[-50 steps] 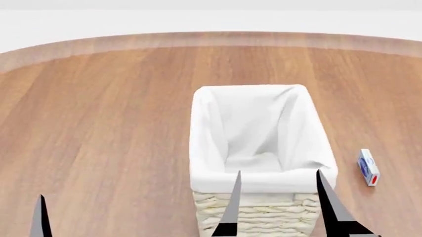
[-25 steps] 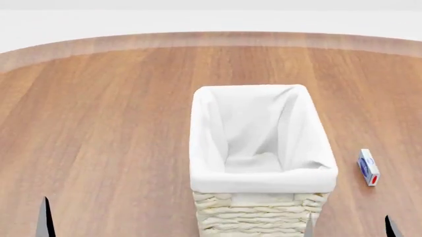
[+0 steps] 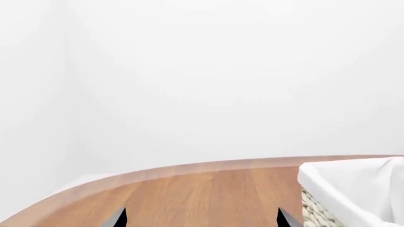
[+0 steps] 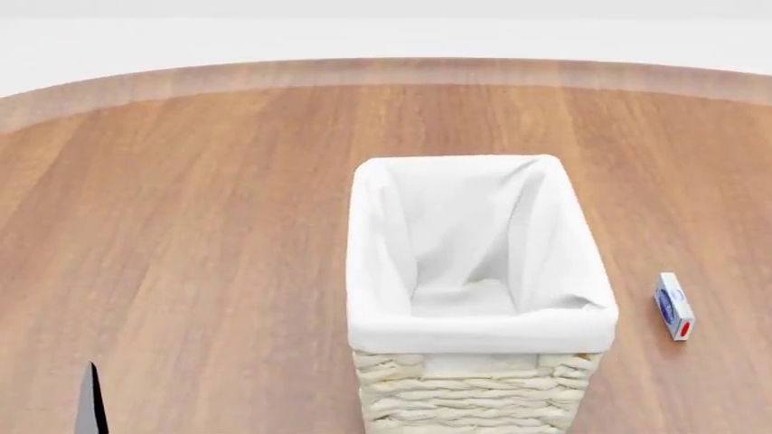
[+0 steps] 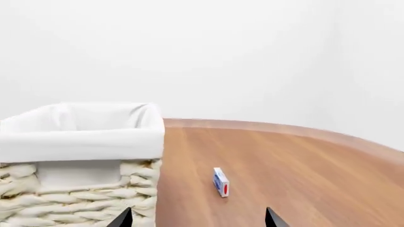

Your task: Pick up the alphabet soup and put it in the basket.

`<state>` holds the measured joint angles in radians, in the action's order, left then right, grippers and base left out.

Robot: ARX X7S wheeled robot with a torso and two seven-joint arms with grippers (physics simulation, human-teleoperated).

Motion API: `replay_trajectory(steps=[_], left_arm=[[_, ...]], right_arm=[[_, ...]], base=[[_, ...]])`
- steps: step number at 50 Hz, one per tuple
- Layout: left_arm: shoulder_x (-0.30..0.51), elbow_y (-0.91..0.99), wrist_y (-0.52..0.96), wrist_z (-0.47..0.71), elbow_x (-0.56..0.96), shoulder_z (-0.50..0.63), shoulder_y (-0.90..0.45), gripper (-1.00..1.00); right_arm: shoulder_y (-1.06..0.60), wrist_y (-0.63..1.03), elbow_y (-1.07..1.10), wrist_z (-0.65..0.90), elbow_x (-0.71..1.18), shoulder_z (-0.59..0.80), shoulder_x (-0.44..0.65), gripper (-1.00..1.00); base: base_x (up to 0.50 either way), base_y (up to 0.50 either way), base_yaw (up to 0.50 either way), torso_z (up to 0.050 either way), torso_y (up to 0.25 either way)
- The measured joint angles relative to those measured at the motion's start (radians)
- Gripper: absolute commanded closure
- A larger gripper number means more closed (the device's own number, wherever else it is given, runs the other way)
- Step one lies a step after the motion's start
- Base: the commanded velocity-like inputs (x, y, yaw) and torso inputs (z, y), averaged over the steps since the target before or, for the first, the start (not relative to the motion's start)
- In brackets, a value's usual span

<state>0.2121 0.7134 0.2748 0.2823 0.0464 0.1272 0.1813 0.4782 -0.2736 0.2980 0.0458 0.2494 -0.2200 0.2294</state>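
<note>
The soup can showed in no view, so which arm lay nearer it could not be judged. The basket (image 4: 476, 271) stood mid-table, a small box (image 4: 673, 306) to its right. Both the left gripper (image 3: 200, 218) and the right gripper (image 5: 197, 218) were spread open, holding nothing.

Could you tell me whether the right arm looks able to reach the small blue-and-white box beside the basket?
Probably yes: in the right wrist view the blue-and-white box lies on open table ahead of the right gripper, apart from the basket, with nothing between them.
</note>
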Motion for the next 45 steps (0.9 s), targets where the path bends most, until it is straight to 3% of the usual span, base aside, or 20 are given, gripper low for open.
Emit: replay_trajectory(steps=[22,45], left_arm=[[0.018,0.002,0.003,0.024,0.009,0.014,-0.002,-1.0],[0.037,0.0,0.002,0.048,0.025,0.023,-0.006,-1.0]], right_arm=[[-0.003,-0.14,-0.209,0.022,0.055,-0.081,-0.034,-1.0],[-0.059,-0.22,-0.404,0.024,0.011,-0.062,-0.055,-1.0]], base=[[0.0,0.0,0.0,0.0,0.0],[0.0,0.0,0.0,0.0,0.0]])
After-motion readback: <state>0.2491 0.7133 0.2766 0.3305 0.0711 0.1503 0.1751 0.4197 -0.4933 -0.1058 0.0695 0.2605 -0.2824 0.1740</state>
